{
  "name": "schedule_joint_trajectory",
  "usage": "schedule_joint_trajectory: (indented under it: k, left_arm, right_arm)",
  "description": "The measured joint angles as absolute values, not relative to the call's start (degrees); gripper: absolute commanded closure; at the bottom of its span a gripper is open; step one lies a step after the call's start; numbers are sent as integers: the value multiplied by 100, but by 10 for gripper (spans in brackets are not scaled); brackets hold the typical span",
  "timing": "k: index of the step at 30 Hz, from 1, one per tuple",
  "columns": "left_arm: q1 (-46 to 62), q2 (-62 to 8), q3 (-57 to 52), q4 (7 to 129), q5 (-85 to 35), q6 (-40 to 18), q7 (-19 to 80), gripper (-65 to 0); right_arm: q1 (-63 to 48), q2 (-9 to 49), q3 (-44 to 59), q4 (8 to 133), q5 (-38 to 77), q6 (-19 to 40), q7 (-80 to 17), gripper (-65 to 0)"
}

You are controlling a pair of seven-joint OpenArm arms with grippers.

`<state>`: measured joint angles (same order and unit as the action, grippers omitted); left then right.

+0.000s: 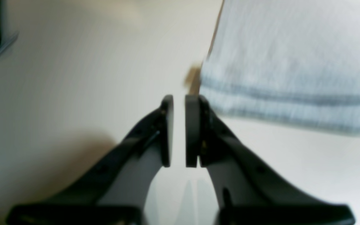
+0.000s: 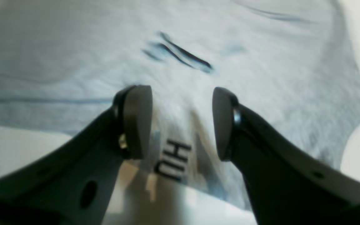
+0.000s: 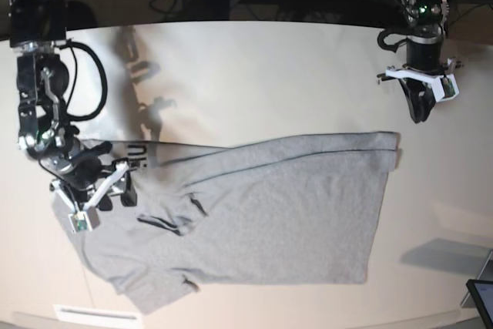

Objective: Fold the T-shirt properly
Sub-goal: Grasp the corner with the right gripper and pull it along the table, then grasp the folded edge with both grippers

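My right gripper (image 2: 182, 123) hangs with jaws apart over the lettered edge of the T-shirt (image 3: 293, 213), which lies spread on the bench (image 3: 254, 75) beneath it, while my left gripper (image 1: 179, 131), nearly together and holding nothing, is just beside the hem, on the move.

The right gripper (image 2: 181, 122), with dark pads, stands with jaws apart above the light heather-grey cotton T-shirt (image 2: 261, 78). Black block lettering (image 2: 172, 161) shows on the wrinkled fabric between the jaws.
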<state>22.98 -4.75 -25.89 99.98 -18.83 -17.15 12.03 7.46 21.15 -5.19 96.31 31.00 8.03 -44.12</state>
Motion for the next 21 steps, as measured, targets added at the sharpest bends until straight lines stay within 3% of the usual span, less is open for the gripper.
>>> schedule_joint_trajectory:
  k: [4,7,12,18,21]
  left_arm:
    - [1826,-469,-2519,9454,-950,-1662,1127,-64]
    - [1629,-480,-2209,9139,-379,-1656,279,-64]
    - [1299,-447,-1841,8696,-150,-1747,-73,-64]
    - [899,-462,-1898,8462,-148,-1673,-86,-72]
    - [685,-469,-1900,8449,-148,-1684,239,-223]
  right_arm:
    - [362,1900,-528,9723,1846,803,-3972,-377]
    - [128,1750,-530,9723,1002,847,-3570,-395]
    - [139,1693,-528,9478,908,1190,-3430,-395]
    - [259,1695,-506,8750,882,1192,-3476,-393]
    - [353,1693,-506,8541,899,1194,-3463,-392]
